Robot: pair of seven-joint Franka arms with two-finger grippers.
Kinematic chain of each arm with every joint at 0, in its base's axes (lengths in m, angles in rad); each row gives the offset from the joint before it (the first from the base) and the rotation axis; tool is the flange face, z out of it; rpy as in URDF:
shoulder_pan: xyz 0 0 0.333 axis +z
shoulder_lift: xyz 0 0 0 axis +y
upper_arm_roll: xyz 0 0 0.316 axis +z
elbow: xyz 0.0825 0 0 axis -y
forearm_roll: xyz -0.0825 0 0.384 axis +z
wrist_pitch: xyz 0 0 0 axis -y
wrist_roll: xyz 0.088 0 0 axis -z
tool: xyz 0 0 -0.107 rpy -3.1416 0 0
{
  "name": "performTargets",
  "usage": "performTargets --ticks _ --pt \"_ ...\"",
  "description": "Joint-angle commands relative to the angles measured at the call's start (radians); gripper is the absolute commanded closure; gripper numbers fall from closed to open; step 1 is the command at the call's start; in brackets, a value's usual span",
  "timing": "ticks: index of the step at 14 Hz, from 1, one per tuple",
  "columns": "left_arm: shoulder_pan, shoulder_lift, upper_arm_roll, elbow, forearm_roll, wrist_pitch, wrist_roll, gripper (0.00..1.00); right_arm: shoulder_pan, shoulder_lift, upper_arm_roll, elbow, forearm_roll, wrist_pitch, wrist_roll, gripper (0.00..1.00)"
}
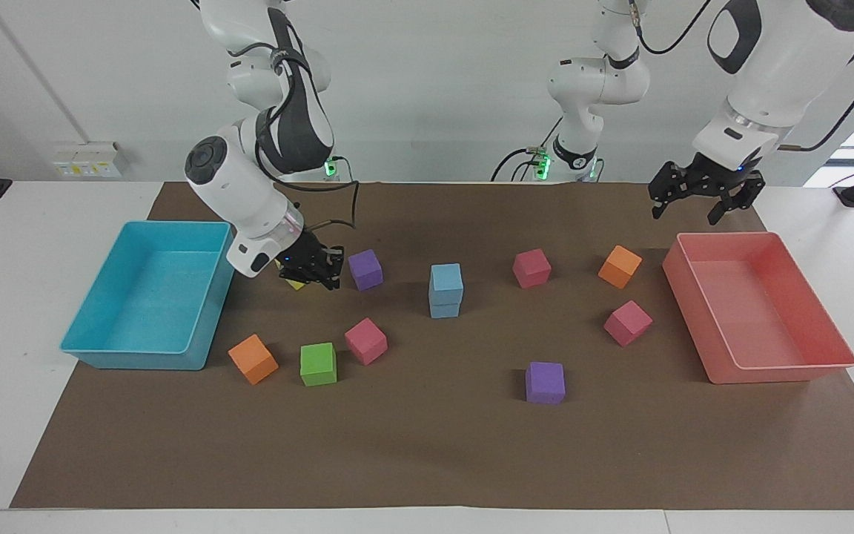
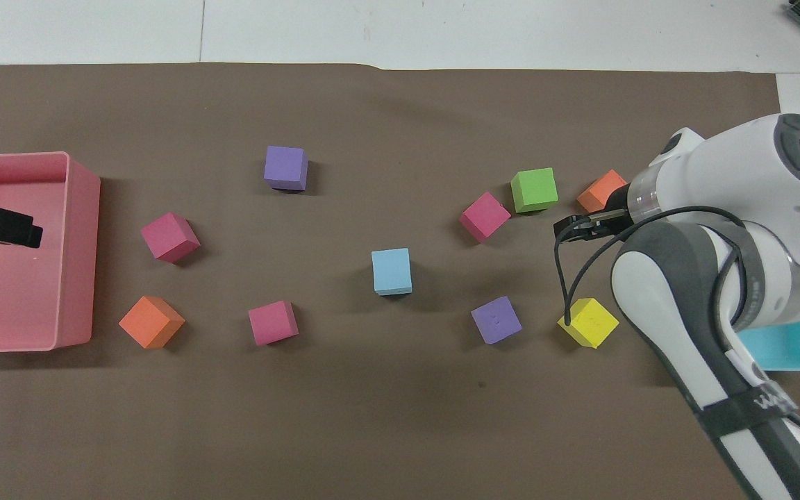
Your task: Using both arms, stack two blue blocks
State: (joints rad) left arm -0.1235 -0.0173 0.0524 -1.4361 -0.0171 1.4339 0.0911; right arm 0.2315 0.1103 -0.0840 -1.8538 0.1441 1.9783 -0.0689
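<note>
The two blue blocks (image 1: pixel 445 289) stand stacked one on the other in the middle of the brown mat, seen from above as a single square (image 2: pixel 392 271). Nothing touches the stack. My right gripper (image 1: pixel 314 273) is raised near the yellow cube (image 1: pixel 293 283), beside a purple cube (image 1: pixel 365 268), toward the right arm's end of the table, and holds nothing. My left gripper (image 1: pixel 697 208) is raised high near the pink tray (image 1: pixel 768 371), open and empty; the overhead view shows it (image 2: pixel 21 235) over that tray.
A turquoise tray (image 1: pixel 101 348) sits at the right arm's end. Loose cubes lie around the stack: pink (image 1: pixel 365 340), green (image 1: pixel 318 363), orange (image 1: pixel 252 358), purple (image 1: pixel 545 382), pink (image 1: pixel 531 268), orange (image 1: pixel 619 266), pink (image 1: pixel 627 322), purple, yellow.
</note>
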Motion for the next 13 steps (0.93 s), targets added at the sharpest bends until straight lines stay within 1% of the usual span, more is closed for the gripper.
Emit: performTargets --ticks 1,2,4,6,7,10,13 --pt "0.001 0.036 0.004 0.063 0.016 -0.061 0.01 0.0 -0.017 -0.024 0.007 0.062 -0.101 -0.102 0.024 0.0" --pt "0.001 0.028 0.004 0.059 0.01 -0.062 0.01 0.0 -0.026 -0.046 0.007 0.071 -0.112 -0.128 0.037 0.0" --pt "0.004 -0.001 0.001 0.017 0.006 -0.075 0.004 0.0 -0.055 -0.095 0.007 0.071 -0.12 -0.157 0.055 0.0" --pt "0.004 -0.009 0.003 0.011 0.006 -0.104 -0.001 0.0 -0.072 -0.132 0.004 0.079 -0.12 -0.187 0.054 0.0" --pt "0.005 -0.012 0.003 0.013 0.008 -0.124 -0.001 0.0 -0.087 -0.142 0.003 0.099 -0.129 -0.203 0.054 0.0" --pt "0.039 -0.012 0.001 0.013 0.008 -0.121 -0.005 0.0 -0.13 -0.139 0.004 0.198 -0.141 -0.314 0.044 0.0" --pt "0.041 -0.01 0.001 0.013 0.008 -0.109 -0.005 0.0 -0.147 -0.141 -0.009 0.238 -0.143 -0.374 0.037 0.0"
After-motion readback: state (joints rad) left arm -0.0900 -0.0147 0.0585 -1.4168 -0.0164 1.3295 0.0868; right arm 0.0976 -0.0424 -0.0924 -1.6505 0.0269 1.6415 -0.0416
